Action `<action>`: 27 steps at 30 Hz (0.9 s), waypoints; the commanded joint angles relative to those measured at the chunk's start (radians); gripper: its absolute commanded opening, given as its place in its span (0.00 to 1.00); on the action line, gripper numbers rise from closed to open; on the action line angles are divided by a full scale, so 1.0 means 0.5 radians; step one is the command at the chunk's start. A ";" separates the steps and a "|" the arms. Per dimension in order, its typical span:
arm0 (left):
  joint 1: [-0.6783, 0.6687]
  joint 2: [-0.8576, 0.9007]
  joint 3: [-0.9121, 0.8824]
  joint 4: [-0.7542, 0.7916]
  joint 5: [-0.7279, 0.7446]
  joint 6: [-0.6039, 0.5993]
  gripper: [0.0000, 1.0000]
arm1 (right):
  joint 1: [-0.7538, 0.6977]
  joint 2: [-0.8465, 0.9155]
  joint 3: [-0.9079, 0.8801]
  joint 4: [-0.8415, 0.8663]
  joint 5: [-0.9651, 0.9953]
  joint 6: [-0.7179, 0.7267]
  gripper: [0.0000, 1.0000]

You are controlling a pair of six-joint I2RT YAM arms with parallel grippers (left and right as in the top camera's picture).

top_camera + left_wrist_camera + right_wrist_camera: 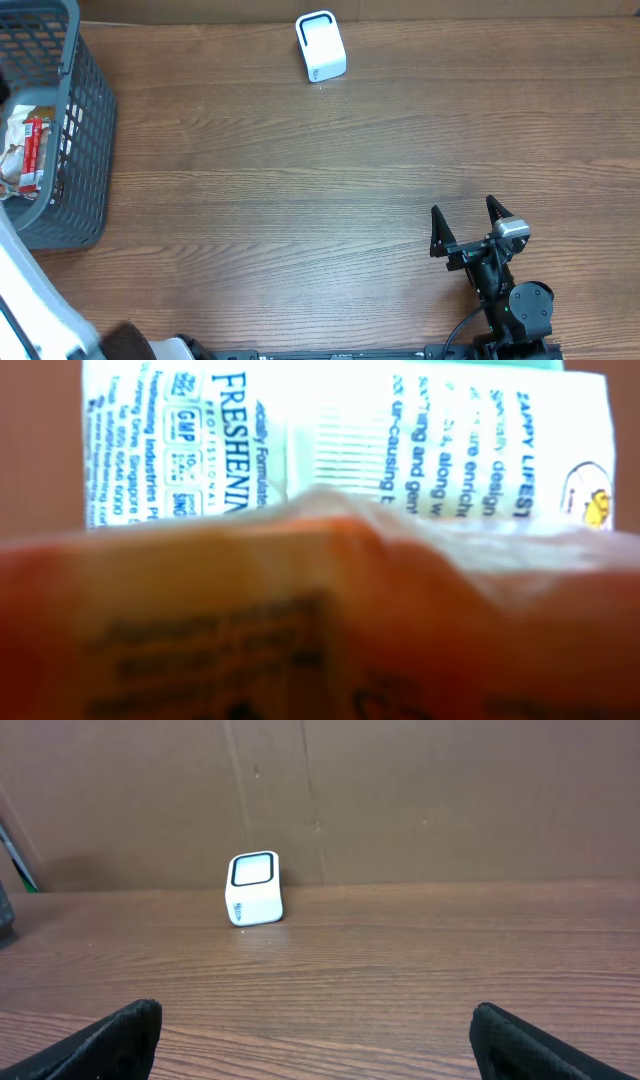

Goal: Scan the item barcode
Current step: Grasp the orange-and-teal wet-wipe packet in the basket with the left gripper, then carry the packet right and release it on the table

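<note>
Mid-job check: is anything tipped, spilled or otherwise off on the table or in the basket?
Nothing stands out. The scanner stands upright, the basket sits upright with packets inside, and the right end effector is open, holding nothing. The left wrist view shows only packets, close and blurred.

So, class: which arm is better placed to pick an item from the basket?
Left: its wrist camera is close up on the packets, apparently those it has lifted out of the grey basket. The right tool hangs open over the table, far from it.
</note>
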 commanded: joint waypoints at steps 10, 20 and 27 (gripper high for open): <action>-1.092 -0.302 0.058 -0.619 -0.309 -0.201 0.61 | -0.006 -0.016 -0.021 0.005 0.012 -0.006 1.00; -1.930 0.000 -0.153 -0.896 -0.307 -0.345 0.60 | -0.006 -0.016 -0.021 0.005 0.012 -0.006 1.00; -2.361 0.394 -0.323 -0.660 -0.304 -0.564 0.58 | -0.006 -0.016 -0.021 0.005 0.012 -0.006 1.00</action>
